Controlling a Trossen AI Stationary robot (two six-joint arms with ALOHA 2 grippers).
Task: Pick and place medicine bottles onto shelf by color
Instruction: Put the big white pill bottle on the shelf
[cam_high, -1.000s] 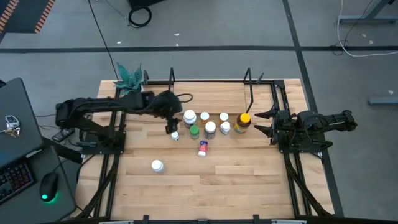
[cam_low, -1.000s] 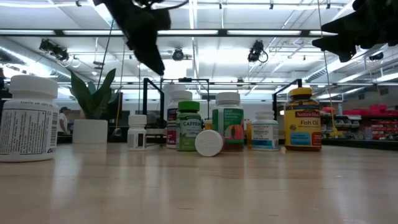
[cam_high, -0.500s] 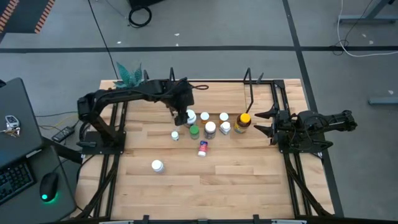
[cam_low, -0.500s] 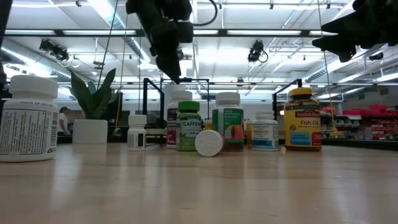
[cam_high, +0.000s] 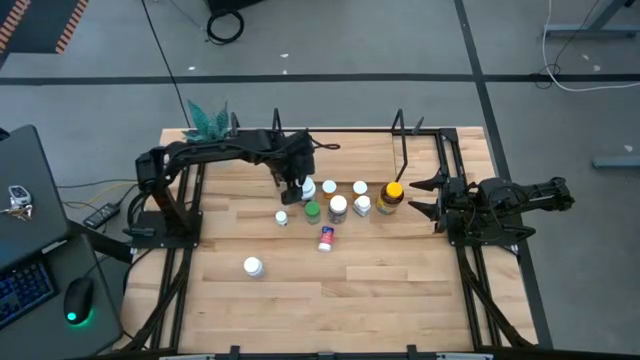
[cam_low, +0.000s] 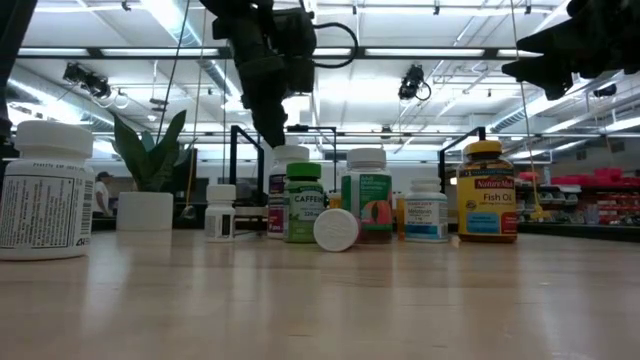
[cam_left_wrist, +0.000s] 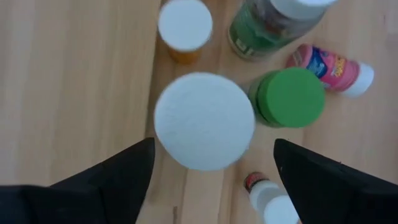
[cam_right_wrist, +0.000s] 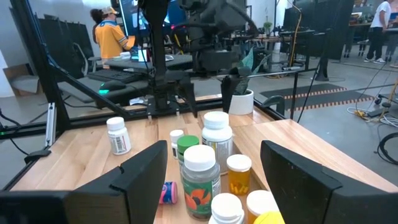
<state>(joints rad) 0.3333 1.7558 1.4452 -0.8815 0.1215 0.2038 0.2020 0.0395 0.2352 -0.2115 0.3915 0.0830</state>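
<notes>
A pale wooden plank table (cam_high: 380, 290) edged with black rails carries a cluster of small pill bottles near its middle, toward the far edge. A big white-capped white bottle (cam_high: 305, 188) stands at the cluster's left, just beside a green-capped green bottle (cam_high: 312, 210). An amber bottle with a yellow cap (cam_high: 391, 196) stands at the right end. A small red-and-blue labelled bottle (cam_high: 326, 238) lies on its side just nearer the front edge. One white bottle (cam_high: 253, 266) stands apart toward the front-left. A white pot with a green plant (cam_high: 207, 124) sits at the far-left corner.
</notes>
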